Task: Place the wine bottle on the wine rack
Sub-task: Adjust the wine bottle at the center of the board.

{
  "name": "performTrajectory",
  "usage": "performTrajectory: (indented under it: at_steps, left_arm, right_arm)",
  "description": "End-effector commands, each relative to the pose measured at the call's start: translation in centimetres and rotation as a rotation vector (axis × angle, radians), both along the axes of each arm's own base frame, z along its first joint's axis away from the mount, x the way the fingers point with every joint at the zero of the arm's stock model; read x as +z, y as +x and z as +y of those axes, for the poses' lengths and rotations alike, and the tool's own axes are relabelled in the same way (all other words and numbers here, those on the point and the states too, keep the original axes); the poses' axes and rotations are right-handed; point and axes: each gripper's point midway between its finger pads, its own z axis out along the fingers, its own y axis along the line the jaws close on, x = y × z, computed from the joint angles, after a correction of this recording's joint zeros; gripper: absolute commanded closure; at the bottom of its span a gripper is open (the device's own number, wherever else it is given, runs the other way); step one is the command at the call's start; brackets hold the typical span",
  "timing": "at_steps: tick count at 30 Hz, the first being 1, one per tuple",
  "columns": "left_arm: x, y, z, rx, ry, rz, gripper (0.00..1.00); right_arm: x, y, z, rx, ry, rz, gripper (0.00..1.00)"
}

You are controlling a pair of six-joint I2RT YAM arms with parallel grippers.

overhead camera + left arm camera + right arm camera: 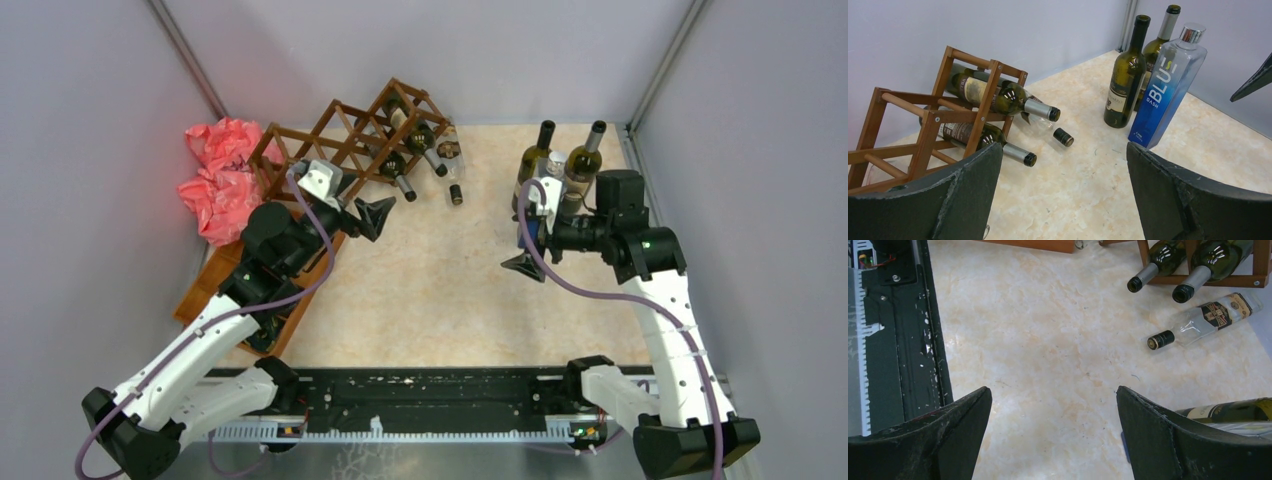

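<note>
The wine rack (pixel 350 140) stands at the far left of the worktop (pixel 450 300), against the back wall. Two green bottles (pixel 993 95) lie in its cells, necks pointing out toward the open worktop. A clear bottle (pixel 1205 320) with a black cap lies on the worktop just beside the rack's right end.

Two upright wine bottles (pixel 535 160) stand close together in the far right corner, well apart from the rack. A tall blue-and-clear bottle (pixel 1168 82) lettered BLUE stands just in front of them.

The left fingers (pixel 963 195) are spread wide with nothing between them. They hang above the worktop in front of the rack, touching neither it nor any bottle. The right fingers (pixel 1173 440) are also spread wide and empty, just beside the upright bottles, without contact.

A crumpled pink bag (pixel 220 175) sits left of the rack. A flat brown wooden tray (pixel 205 285) lies under the left arm.
</note>
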Motion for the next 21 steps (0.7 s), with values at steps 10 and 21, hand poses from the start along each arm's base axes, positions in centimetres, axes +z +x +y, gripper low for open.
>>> performTrajectory:
  at_steps: [10,21]
  left_arm:
    - [0.86,-0.44,-0.35,-0.036,-0.019,-0.035,0.01]
    - [0.84,-0.48,-0.39,-0.039,-0.015,-0.038,0.01]
  right_arm:
    - [2.04,1.29,-0.18,-0.024,0.018,-0.066,0.07]
    - [2.33,1.19,-0.23,-0.025,0.017,-0.071,0.07]
